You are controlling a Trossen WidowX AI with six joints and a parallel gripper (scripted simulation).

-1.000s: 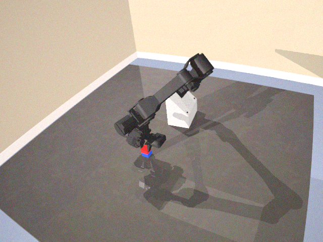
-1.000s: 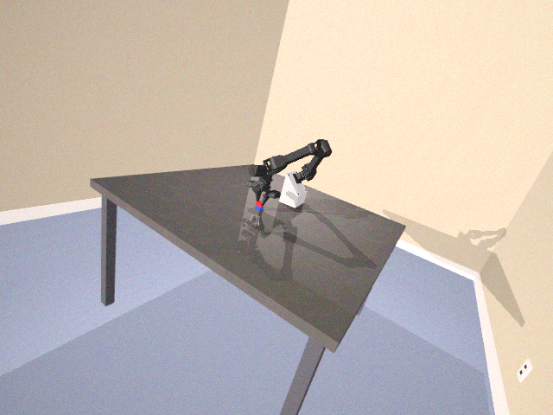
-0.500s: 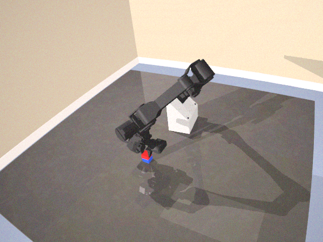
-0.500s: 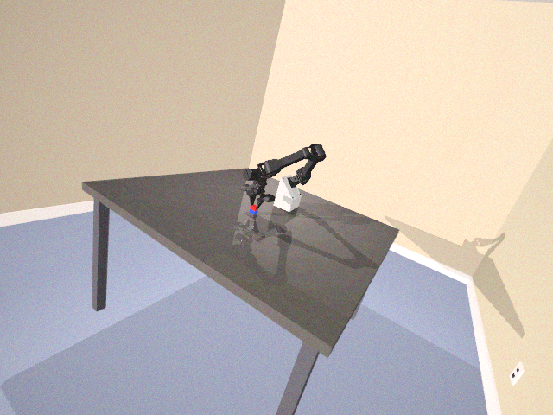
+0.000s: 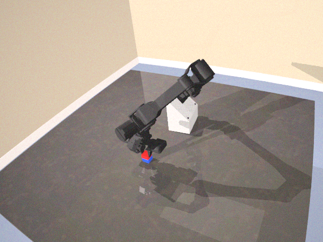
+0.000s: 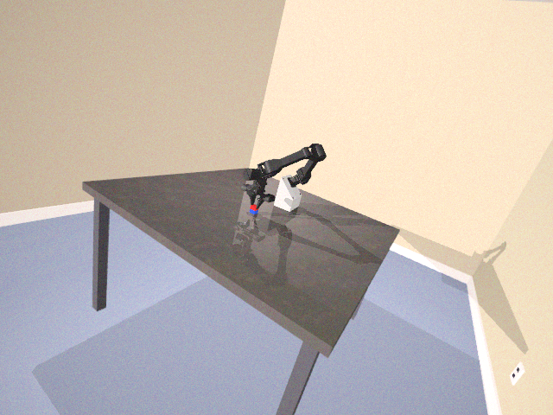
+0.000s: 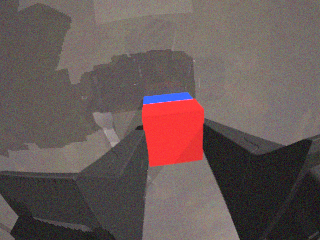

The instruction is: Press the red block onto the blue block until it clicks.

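Gripper: its fingers were pinching the red block (image 5: 146,155) (image 6: 253,207) (image 7: 175,135) from the nine and three o'clock sides in the wrist view.
Red block: it sat directly above the blue block (image 5: 147,160) (image 6: 253,212) (image 7: 167,98), the two lined up with no plain gap between them.
Blue block: it was under the red one on the table (image 5: 78,192) (image 6: 169,214) (image 7: 270,60), its edge peeking out toward twelve o'clock in the wrist view.
White stand: the angular box (image 5: 178,119) (image 6: 285,201) stood apart from the pair, toward one o'clock in the top view.
Done: the pick-up, and the red block brought onto the blue one.
Left: the release; perhaps more firm pressing first, since whether the blocks had clicked together could not be told.
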